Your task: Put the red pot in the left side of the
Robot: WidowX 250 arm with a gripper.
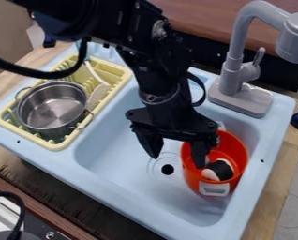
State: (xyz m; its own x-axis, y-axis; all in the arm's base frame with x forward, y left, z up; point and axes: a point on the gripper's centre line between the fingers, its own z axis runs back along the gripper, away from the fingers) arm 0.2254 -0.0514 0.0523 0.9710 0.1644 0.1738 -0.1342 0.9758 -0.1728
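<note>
My gripper [176, 152] hangs over the middle of the light blue sink [108, 145], its fingers spread apart. One finger is above the basin left of the pot; the other overlaps the left part of the pot's opening. The orange-red pot [235, 149] stands in the right part of the basin, with a pale handle at its front. A black and white object lies inside it. From this view I cannot tell whether the gripper touches the pot, and its left rim is partly hidden by the finger.
A yellow dish rack [65, 142] at the left holds a metal pot [53, 107] and a pale utensil. The grey faucet [232, 70] rises behind the basin at the right. A dark drain [167, 169] lies left of the red pot.
</note>
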